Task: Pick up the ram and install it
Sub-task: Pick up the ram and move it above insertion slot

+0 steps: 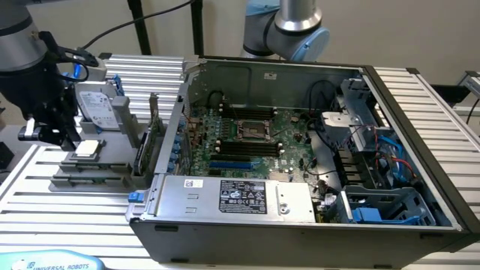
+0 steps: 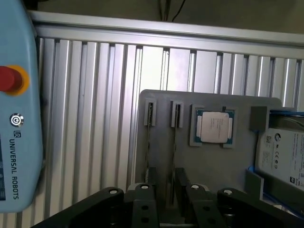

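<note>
Gripper [image 2: 169,192] hangs with fingers spread, empty. The ram [image 2: 174,147] stands edge-on in the grey holder [image 2: 156,102] beneath, near a silver processor [image 2: 214,127] — the blue pendant [image 2: 16,95] alongside reads "UNIVERSAL ROBOTS".

Soft even indoor light, shadow inside the computer case [image 1: 300,76], pale sheen on the aluminium table [image 1: 75,205]

Ribbed aluminium table [image 1: 420,101], bearing: open computer case [image 1: 300,236] lying on its side; grey parts holder [image 1: 82,180] just beside the case, on the exterior view's left; light-blue teach pendant [image 1: 53,261] near the case's lower-left corner.
</note>
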`<action>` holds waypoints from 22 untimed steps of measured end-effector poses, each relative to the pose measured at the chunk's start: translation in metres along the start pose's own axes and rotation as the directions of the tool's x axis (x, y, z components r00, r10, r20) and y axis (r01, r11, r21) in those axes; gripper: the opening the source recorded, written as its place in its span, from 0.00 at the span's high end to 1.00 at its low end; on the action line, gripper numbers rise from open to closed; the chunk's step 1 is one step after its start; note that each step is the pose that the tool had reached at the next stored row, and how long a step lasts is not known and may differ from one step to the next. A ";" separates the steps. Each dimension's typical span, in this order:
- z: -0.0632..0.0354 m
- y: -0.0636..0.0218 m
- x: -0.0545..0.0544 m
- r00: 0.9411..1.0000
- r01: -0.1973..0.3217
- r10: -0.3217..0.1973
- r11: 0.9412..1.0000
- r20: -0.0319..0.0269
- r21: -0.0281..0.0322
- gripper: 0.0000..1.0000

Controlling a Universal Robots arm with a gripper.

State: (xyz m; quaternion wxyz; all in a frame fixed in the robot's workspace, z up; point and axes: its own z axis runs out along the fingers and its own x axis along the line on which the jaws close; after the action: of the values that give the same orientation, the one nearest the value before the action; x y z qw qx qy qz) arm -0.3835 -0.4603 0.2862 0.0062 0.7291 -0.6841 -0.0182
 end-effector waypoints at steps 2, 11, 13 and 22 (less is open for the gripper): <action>0.0037 -0.0001 0.000 1.000 0.000 0.000 1.000 0.000 0.000 0.69; 0.0199 -0.0006 0.002 1.000 0.000 0.000 1.000 0.000 0.000 0.69; 0.0235 -0.0007 0.003 1.000 0.000 0.000 1.000 0.000 0.000 0.69; 0.0396 -0.0050 0.011 1.000 0.000 0.000 1.000 0.000 0.000 0.69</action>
State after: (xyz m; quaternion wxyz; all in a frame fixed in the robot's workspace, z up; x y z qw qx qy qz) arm -0.3793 -0.4702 0.2462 0.0062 0.7291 -0.6841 -0.0182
